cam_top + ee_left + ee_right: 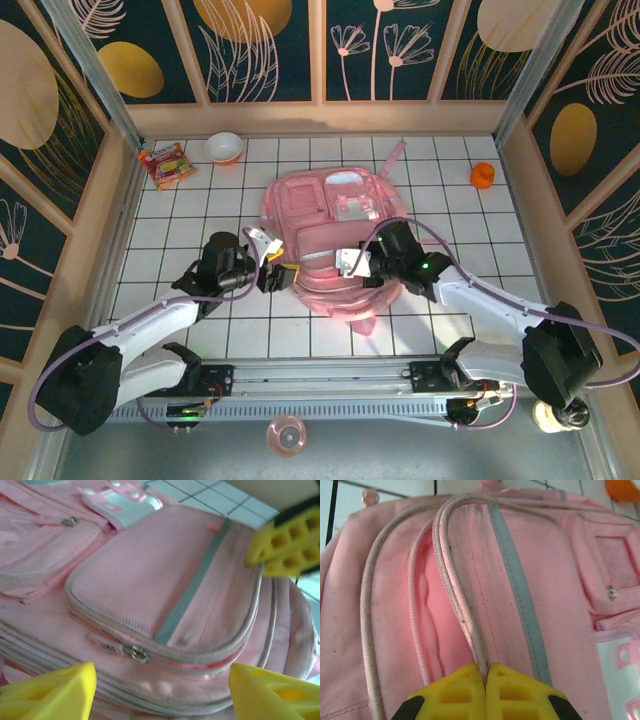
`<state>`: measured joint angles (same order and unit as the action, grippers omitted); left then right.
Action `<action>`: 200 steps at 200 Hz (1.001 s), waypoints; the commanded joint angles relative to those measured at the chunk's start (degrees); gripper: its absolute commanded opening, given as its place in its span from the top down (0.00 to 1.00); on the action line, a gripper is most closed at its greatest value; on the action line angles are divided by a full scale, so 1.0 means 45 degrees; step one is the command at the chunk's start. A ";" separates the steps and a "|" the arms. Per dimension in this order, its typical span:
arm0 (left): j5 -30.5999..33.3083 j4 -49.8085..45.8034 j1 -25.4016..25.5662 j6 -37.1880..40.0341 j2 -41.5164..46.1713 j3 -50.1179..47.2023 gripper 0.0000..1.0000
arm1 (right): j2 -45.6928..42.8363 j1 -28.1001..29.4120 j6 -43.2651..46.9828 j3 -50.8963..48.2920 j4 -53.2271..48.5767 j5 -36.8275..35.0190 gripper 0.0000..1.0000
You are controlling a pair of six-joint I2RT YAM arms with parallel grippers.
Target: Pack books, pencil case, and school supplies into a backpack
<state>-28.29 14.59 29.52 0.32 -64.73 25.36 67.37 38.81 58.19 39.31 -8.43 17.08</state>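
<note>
- The backpack [335,215] lies flat in the middle of the surface [200,215], with both arms reaching in from the near edge.
- The right tool [486,675] is pinched tight on the piped edge [462,615] of one compartment. Its two yellow fingers meet with only that seam between them.
- Beside the pinched seam a gap [432,630] shows pink lining, so the compartment looks partly unzipped.
- The left tool [160,692] holds nothing. Its fingers stand wide apart, low over the near-left side of the backpack and facing the front pocket.
- A zip pull [135,654] on that pocket sits between the fingers, apart from both.
- Step in hand, as I judge it: getting a compartment open to take the goods. Packing itself has not begun.
- The next move probably calls for the right tool to draw the seam up and away, widening the mouth without letting the thin piping slip.
- The left tool could then grip the opposite lip or the zip pull to steady the soft fabric.
</note>
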 commanded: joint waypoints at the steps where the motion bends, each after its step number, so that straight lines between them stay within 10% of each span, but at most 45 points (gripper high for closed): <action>1: -0.1702 -0.1588 -0.0423 0.3034 -0.0556 0.0931 0.30 | -0.0708 -0.0607 0.0225 0.0854 -0.0570 0.1286 1.00; 127: -0.2073 -0.4336 -0.0818 0.9390 -0.4474 0.4341 0.17 | -0.0455 -0.1163 0.0355 0.1235 -0.1026 0.2230 1.00; 200: -0.3969 -0.6017 -0.0788 0.9270 -0.4464 0.4561 0.80 | -0.0215 -0.1163 -0.0757 0.1212 -0.0426 0.1771 1.00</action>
<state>-40.75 -9.13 25.78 41.74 -85.34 46.09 66.06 34.04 56.95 43.20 -12.56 24.23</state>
